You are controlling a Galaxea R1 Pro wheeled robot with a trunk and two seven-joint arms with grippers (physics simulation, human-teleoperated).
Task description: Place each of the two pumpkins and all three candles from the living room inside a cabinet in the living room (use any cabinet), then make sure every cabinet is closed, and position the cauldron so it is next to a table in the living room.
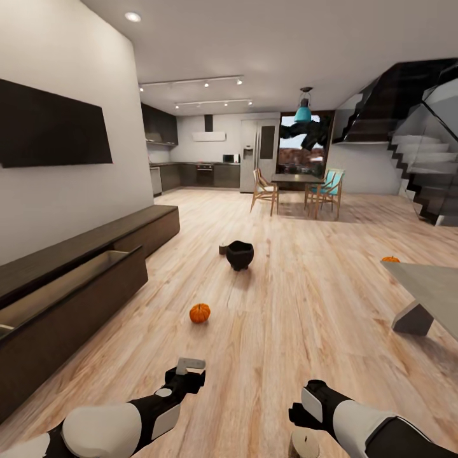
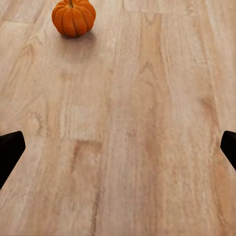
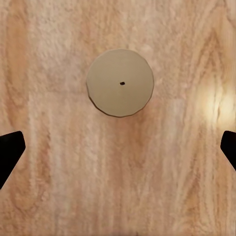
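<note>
An orange pumpkin (image 1: 200,312) (image 2: 73,17) sits on the plank floor, a short way ahead of my left gripper (image 1: 189,366) (image 2: 118,152), which is open and holds nothing. My right gripper (image 1: 300,416) (image 3: 118,152) hangs open straight above an upright candle (image 1: 304,443) (image 3: 120,82) on the floor, not touching it. Farther ahead stands the black cauldron (image 1: 240,254) with another candle (image 1: 223,249) just left of it. A second pumpkin (image 1: 390,259) peeks over the grey table (image 1: 432,286) at the right. The dark cabinet (image 1: 76,280) along the left wall has one drawer pulled open.
A black TV (image 1: 51,127) hangs above the cabinet. A dining table with chairs (image 1: 299,187) and the kitchen lie far ahead, and a staircase (image 1: 420,165) rises at the right. Open floor stretches between cabinet and table.
</note>
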